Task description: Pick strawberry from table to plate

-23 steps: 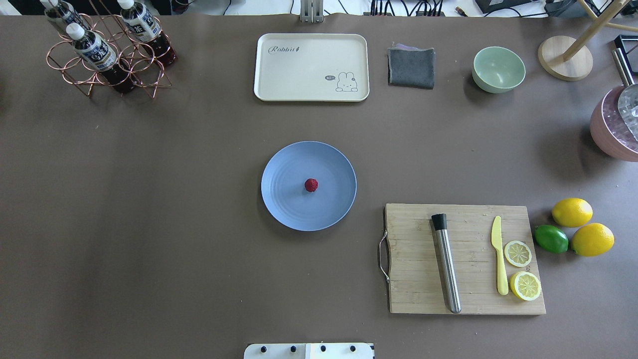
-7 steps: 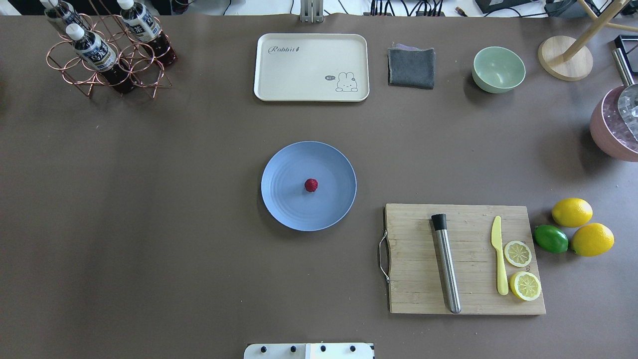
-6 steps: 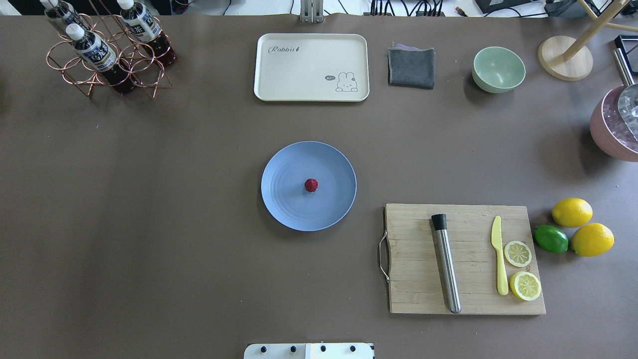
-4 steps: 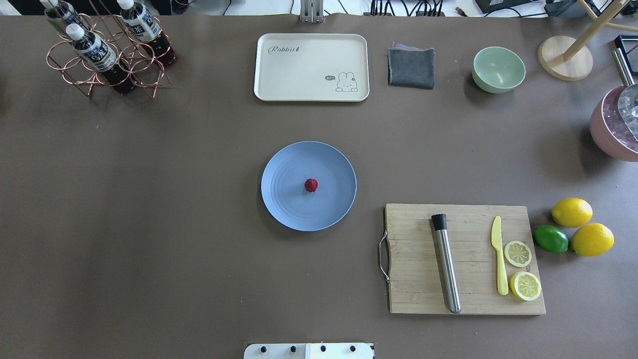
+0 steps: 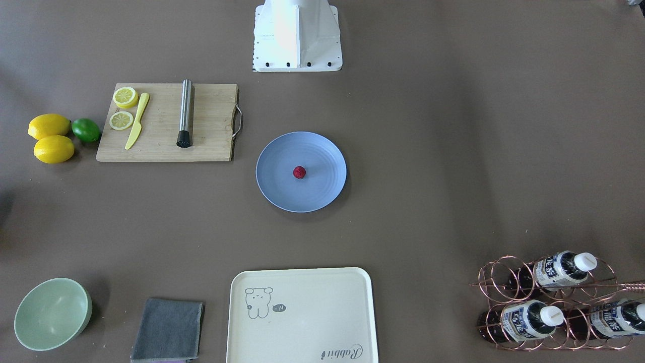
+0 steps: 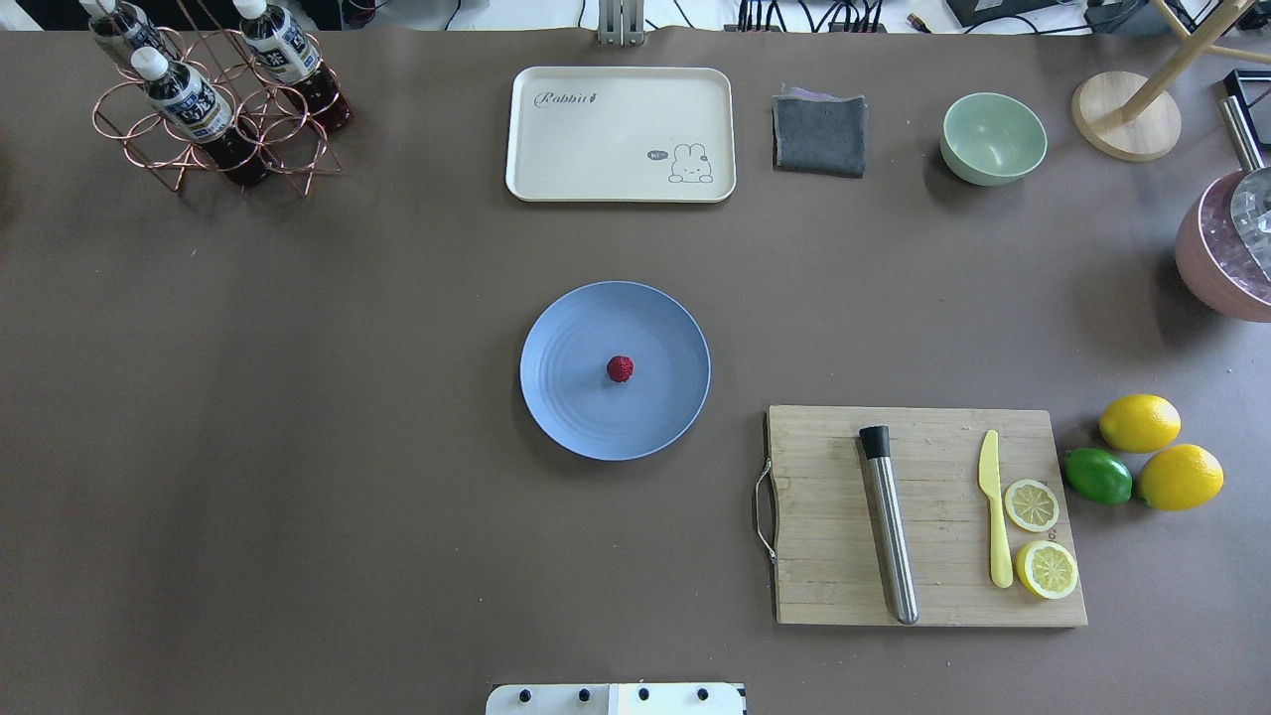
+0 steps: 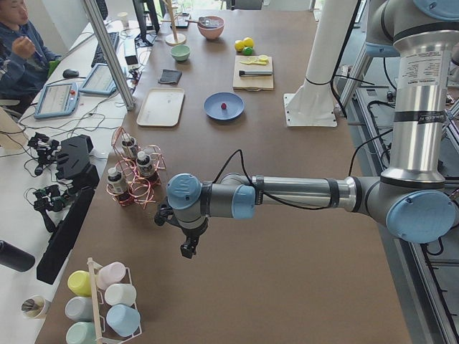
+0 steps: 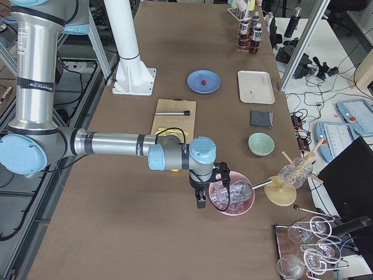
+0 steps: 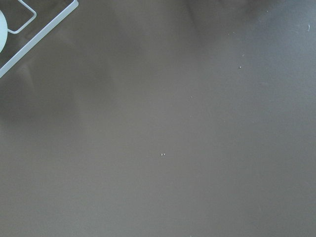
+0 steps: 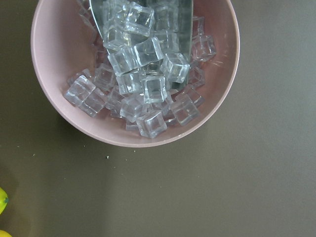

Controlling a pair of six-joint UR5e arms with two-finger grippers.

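The small deep-red strawberry (image 6: 620,368) (image 5: 299,172) lies at the middle of the light-blue plate (image 6: 576,422) (image 5: 322,194) on the table (image 6: 298,447). Both grippers appear only in the side views. The left gripper (image 7: 188,249) hangs over the table's left end, near the bottle rack and far from the plate. The right gripper (image 8: 200,201) hangs at the right end, beside a pink bowl of ice cubes (image 10: 133,74). I cannot tell whether either gripper is open or shut.
A cutting board (image 6: 933,586) with a steel muddler, yellow knife and lemon slices lies right of the plate; lemons and a lime (image 6: 1097,475) sit beyond it. A cream tray (image 6: 621,134), grey cloth, green bowl (image 6: 993,137) and copper bottle rack (image 6: 213,109) line the far edge.
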